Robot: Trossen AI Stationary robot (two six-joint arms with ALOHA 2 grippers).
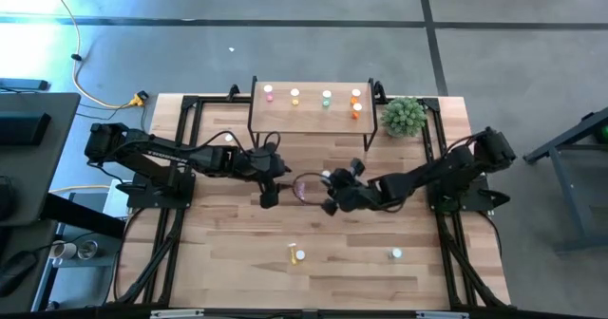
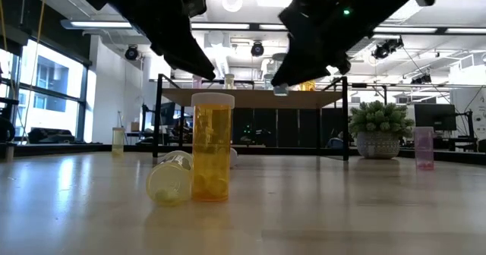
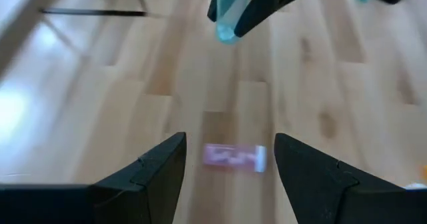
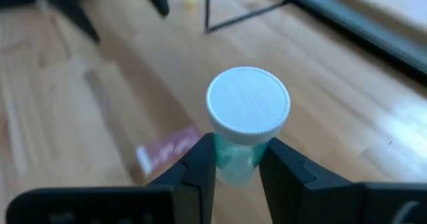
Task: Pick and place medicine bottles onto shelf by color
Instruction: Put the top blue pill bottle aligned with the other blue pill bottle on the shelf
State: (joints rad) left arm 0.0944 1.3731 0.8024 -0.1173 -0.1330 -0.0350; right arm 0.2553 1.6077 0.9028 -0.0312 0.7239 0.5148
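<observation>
My right gripper point(image 4: 237, 161) is shut on a green medicine bottle with a white cap point(image 4: 248, 104), held above the table's middle point(image 1: 330, 180). A pink bottle point(image 3: 233, 156) lies on its side on the table below both grippers; it also shows in the right wrist view point(image 4: 167, 151) and in the high view point(image 1: 306, 188). My left gripper point(image 3: 230, 167) is open and hovers above the pink bottle without touching it. The shelf point(image 1: 312, 118) stands at the far middle with pink, yellow, green and two orange bottles upright on it. My right gripper pinches the green bottle's body just under the cap point(image 4: 235, 159) between its two fingers. The fingers slant down from the table's right side. The bottle is lifted clear of the table, and its lower end point(image 3: 227, 31) sticks out below the fingers.
Near the front edge an orange bottle point(image 2: 212, 145) stands upright with a yellow bottle point(image 2: 171, 181) lying against it. Another bottle point(image 1: 396, 253) stands at the front right. A potted plant point(image 1: 405, 117) stands right of the shelf. Black frame rails run along both table sides.
</observation>
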